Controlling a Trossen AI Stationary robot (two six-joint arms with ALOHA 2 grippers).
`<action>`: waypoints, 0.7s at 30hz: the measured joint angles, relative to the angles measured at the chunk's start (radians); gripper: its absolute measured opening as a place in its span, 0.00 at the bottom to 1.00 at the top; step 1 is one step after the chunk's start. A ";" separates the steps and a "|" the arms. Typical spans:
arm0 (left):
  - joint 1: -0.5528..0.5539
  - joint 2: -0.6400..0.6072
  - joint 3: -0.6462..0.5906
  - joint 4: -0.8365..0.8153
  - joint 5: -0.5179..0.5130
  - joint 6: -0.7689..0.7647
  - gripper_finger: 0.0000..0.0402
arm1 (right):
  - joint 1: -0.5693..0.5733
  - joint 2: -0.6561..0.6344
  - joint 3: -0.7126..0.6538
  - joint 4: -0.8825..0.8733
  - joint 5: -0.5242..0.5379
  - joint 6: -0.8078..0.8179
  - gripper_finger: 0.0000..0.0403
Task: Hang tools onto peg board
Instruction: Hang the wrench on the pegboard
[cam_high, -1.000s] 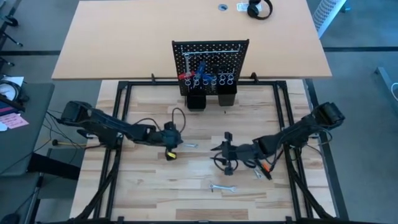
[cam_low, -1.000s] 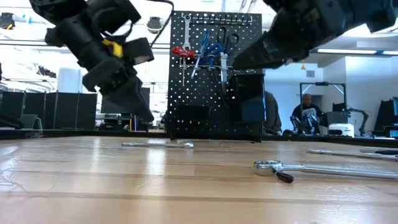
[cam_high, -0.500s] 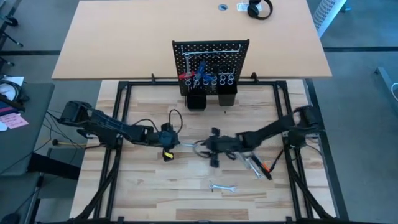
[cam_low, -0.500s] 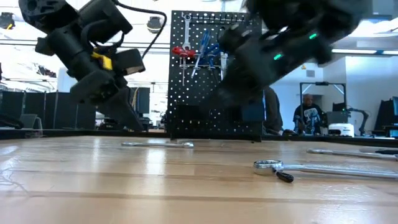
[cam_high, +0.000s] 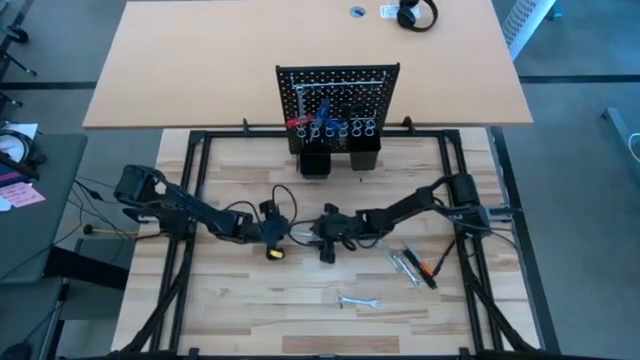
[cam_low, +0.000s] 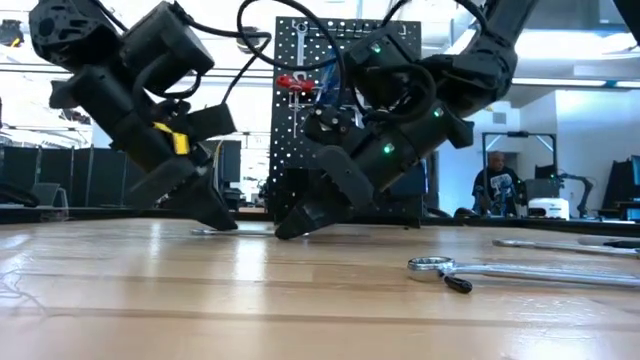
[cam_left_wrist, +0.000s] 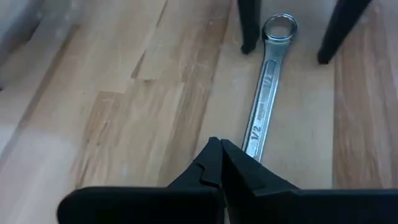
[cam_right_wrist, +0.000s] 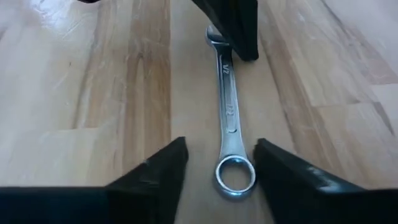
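A silver wrench lies flat on the wooden table, between my two grippers. My left gripper is shut, and its tips stand slanting down at the wrench's open-jaw end. My right gripper is open. Its two fingers stand on either side of the wrench's ring end without touching it. The black peg board stands upright at the table's far edge. Several tools hang on it, among them a silver wrench, a red-handled tool and blue-handled ones. My left gripper's shut fingertips come down at a slant from the table's left, at the wrench's open-jaw end. The fingers themselves hide that spot, so I cannot tell whether they touch the wrench or only the table beside it.
Two black cups stand at the peg board's foot. A small wrench lies near the front edge. Long silver tools and an orange-and-black one lie at the right. People show in the room beyond.
My right gripper has swung toward the table's left and down, from above the bare table between the wrench and the tools at the right to the wrench's ring end, and now straddles it. My left gripper has sunk a little, down to the wrench's other end. The wrench has not moved.
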 joint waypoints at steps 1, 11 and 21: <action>-0.011 -0.004 0.000 -0.008 -0.015 0.005 0.00 | 0.000 0.003 0.002 -0.017 -0.001 0.000 0.47; -0.106 -0.119 0.000 -0.011 -0.226 0.110 0.00 | -0.007 -0.012 0.002 -0.059 -0.016 0.049 0.02; -0.117 -0.181 0.000 0.059 -0.046 0.200 0.04 | 0.049 -0.155 -0.015 -0.095 0.071 -0.030 0.01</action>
